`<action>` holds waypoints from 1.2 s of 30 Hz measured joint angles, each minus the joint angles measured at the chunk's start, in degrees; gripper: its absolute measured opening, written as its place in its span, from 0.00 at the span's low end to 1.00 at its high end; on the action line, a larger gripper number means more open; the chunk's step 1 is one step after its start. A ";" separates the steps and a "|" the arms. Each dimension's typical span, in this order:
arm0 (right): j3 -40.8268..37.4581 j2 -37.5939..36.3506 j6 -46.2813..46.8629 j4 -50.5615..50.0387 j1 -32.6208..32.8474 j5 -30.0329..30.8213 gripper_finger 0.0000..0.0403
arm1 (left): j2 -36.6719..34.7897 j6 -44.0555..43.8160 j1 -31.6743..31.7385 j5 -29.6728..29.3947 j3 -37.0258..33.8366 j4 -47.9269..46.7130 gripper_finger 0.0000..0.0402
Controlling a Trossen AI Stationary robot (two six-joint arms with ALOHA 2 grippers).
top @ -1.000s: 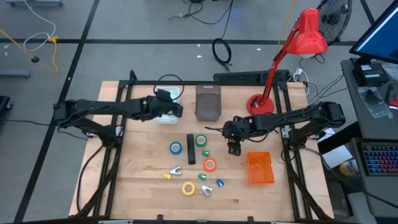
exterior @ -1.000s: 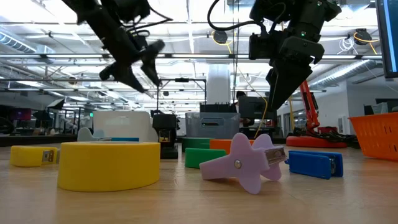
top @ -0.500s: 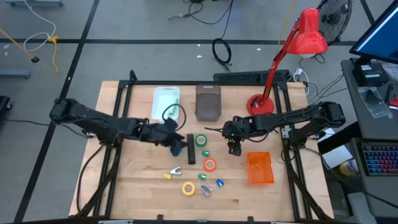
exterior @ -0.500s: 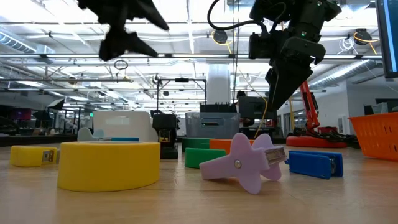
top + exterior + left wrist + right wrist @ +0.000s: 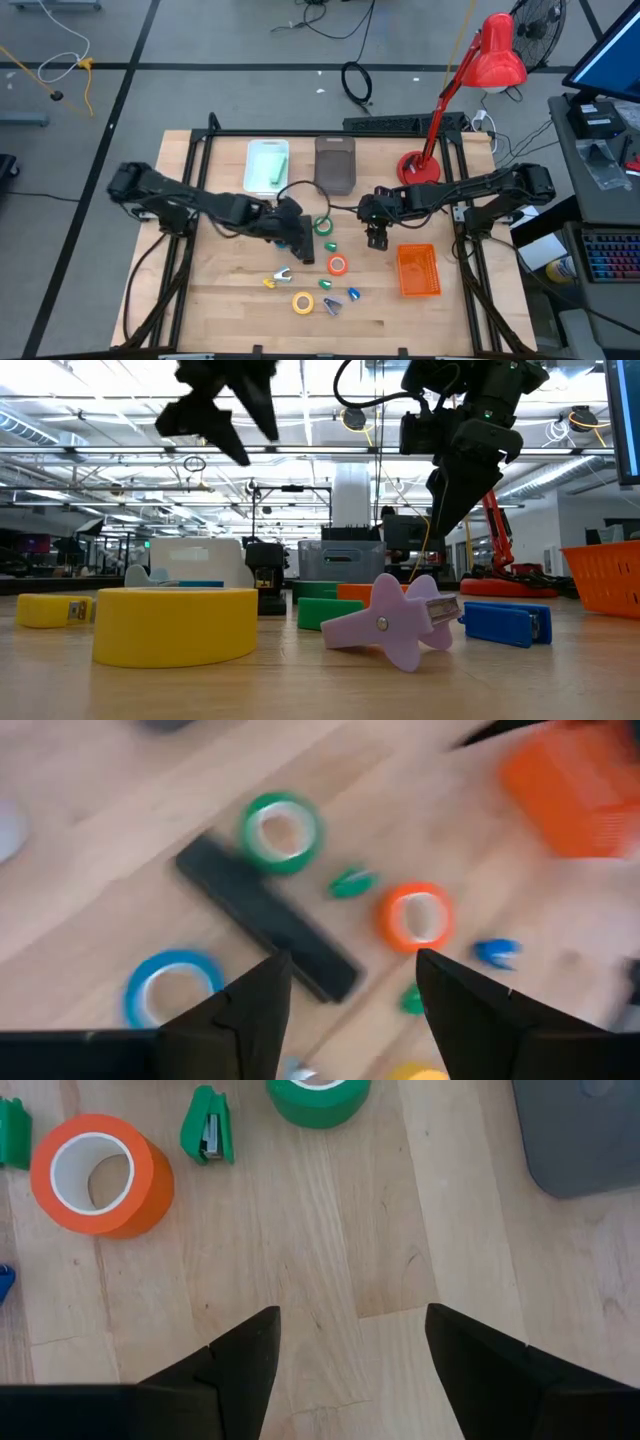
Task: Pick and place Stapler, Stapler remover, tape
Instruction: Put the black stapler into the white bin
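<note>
My left gripper hangs open above the table's middle, over the black stapler and the blue tape roll, touching nothing. Past its fingers lie the green tape, the orange tape and a green staple remover. In the high view the stapler lies flat, with the green tape, orange tape and yellow tape around it. Small staple removers lie near these. My right gripper waits open, right of the tapes.
An orange basket stands near the table's right side. A grey bin and a pale green tray stand at the far edge, with a red lamp to their right. Bare wood lies toward the near-left corner.
My left arm has swung from over the pale green tray at the far edge toward the near side and then rightward, ending above the stapler and blue tape. Its gripper has stayed open. The right arm has kept still.
</note>
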 joint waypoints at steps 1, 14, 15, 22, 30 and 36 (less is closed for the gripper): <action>0.00 0.00 -0.34 -0.05 0.01 0.00 0.60 | 1.76 -1.23 0.32 0.27 1.69 -1.14 0.54; -0.02 0.00 -8.46 2.03 0.00 -0.15 0.60 | 10.96 -10.73 3.97 1.13 6.32 -4.61 0.53; -0.02 -0.02 -9.12 2.67 -0.04 -0.19 0.60 | 10.96 -10.94 4.09 1.13 6.32 -4.59 0.53; -1.87 -6.31 -11.94 7.41 -1.68 -6.15 0.60 | 10.96 -14.42 4.35 0.48 6.31 -5.31 0.53; -17.75 -25.47 -7.26 20.74 -5.06 -6.00 0.60 | 11.01 -18.82 4.64 -0.07 6.26 -6.04 0.53; -27.87 -39.78 -6.76 29.69 -5.34 -5.88 0.60 | 11.01 -20.07 6.23 0.00 6.26 -5.82 0.53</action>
